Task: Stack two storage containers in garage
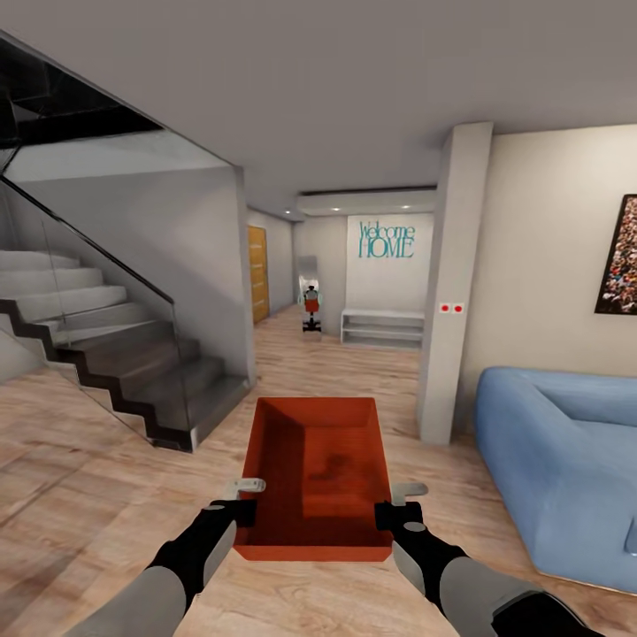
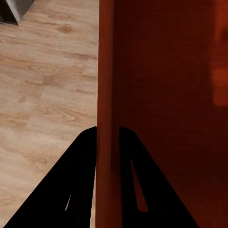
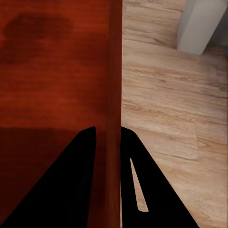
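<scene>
Carrying one storage container out of the living room, both grippers clamped on its side walls.

Nearest the robot, the left gripper (image 1: pixel 232 513) pinches the left wall of the orange-red storage container (image 1: pixel 317 473), one finger inside and one outside, as the left wrist view shows (image 2: pixel 105 156); the right gripper (image 1: pixel 395 516) holds the right wall the same way (image 3: pixel 108 156). The open-topped box hangs level between the arms, above the light wood plank floor (image 1: pixel 106 460), and it looks empty. To the right sits the blue sofa (image 1: pixel 566 460); to the left rises the staircase (image 1: pixel 115 354). Farther on, past the white pillar (image 1: pixel 453 283), a hallway leads to an orange-brown door (image 1: pixel 257 274) and a "Welcome HOME" wall sign (image 1: pixel 386 239). The step in hand appears to be transport toward the garage. The next move likely calls for driving forward down the hallway with the grip kept even, steering between pillar and staircase.
</scene>
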`<state>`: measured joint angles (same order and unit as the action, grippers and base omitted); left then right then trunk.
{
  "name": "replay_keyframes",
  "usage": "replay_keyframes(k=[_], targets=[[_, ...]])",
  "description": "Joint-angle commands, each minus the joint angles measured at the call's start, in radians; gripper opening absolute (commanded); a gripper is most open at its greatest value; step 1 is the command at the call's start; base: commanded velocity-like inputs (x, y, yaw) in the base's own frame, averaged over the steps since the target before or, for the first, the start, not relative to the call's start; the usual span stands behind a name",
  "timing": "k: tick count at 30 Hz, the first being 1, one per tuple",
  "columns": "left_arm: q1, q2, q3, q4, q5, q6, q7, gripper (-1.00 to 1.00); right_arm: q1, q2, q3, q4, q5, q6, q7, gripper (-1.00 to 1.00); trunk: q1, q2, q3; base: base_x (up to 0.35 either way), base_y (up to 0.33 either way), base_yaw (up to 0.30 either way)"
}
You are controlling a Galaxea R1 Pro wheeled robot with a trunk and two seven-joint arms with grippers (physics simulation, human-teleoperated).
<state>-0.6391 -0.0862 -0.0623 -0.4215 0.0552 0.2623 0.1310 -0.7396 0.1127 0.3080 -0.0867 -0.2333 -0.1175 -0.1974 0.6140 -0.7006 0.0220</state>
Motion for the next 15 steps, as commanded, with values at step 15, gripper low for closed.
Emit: replay_keyframes(k=[15], targets=[[-0.001, 0.023, 0.052, -0.003, 0.023, 0.009, 0.013, -1.00, 0.000, -0.001, -0.003, 0.001, -0.012, -0.001, 0.003, -1.00, 0.001, 0.000, 0.000, 0.323, 0.000, 0.000]])
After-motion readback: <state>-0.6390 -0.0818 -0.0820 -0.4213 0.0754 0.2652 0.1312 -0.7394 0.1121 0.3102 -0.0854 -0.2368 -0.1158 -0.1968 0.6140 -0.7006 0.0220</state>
